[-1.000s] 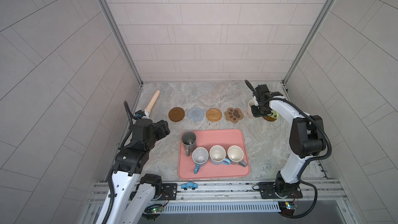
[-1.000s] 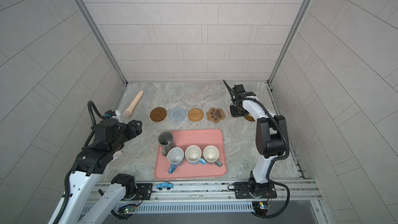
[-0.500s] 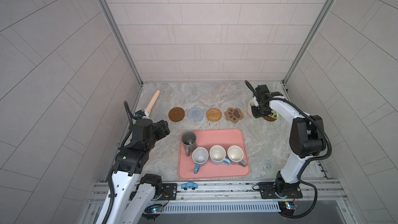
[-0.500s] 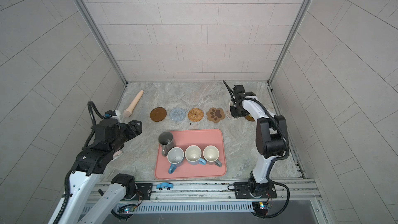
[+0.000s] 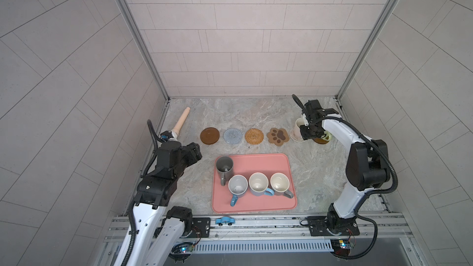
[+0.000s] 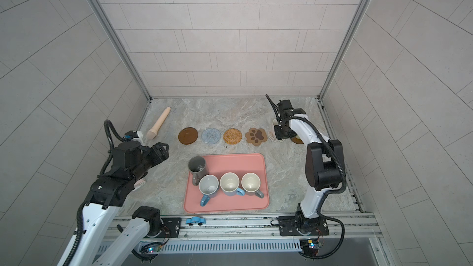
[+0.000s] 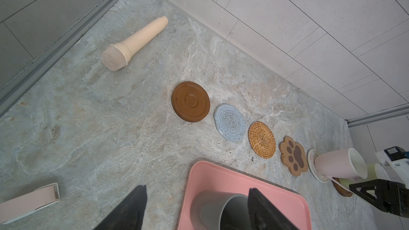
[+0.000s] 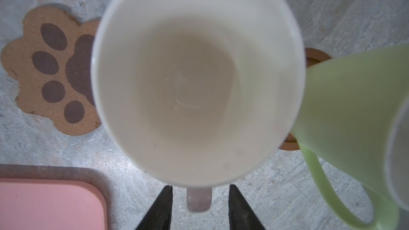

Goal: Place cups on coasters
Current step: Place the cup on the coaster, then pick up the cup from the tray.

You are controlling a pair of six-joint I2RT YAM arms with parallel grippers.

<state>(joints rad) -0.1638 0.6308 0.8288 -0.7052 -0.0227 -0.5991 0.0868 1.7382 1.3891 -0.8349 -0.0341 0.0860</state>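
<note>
Right wrist: right gripper (image 8: 200,186) jaws parted astride pink mug (image 8: 197,80) handle.
Left wrist: left gripper (image 7: 197,189) jaws wide, empty.

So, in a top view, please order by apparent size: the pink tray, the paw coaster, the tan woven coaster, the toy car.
1. pink tray
2. paw coaster and tan woven coaster: nearly alike, so not ranked
3. toy car, smallest

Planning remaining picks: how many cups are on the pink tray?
4: tall dark grey cup in the far-left corner of the tray; nearer row: blue-handled cup, light blue cup, grey cup.
</note>
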